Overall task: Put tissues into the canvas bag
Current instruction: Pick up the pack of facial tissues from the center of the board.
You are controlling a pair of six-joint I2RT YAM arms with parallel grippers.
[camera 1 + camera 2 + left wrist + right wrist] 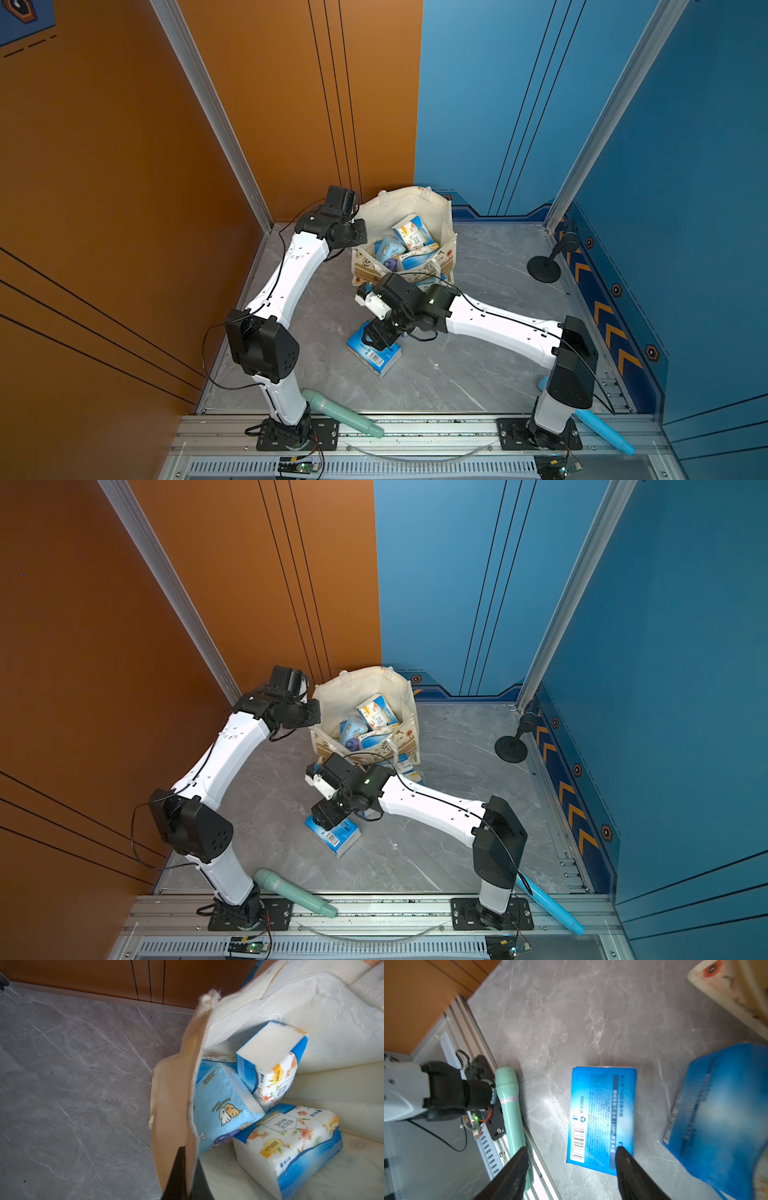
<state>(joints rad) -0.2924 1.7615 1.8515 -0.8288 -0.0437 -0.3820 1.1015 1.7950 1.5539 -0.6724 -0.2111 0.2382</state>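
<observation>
One tissue pack (376, 358), 6 o'clock of the canvas bag (395, 208) clamped by left fingers (179, 1167), is targeted by spread right fingers (629, 1167); centring needed.

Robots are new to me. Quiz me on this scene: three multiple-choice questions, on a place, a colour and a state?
1. Where is the barcoded tissue pack relative to the canvas bag? A inside it; B outside it, on the table; C on top of it.
2. The cylinder by the left arm's base is: A red; B mint green; C yellow.
3. The right gripper is: A open, empty; B shut on a pack; C shut on the bag.
Answers: B, it lies flat on the table; B, its body is pale green; A, its fingers stand apart, nothing between.
</observation>
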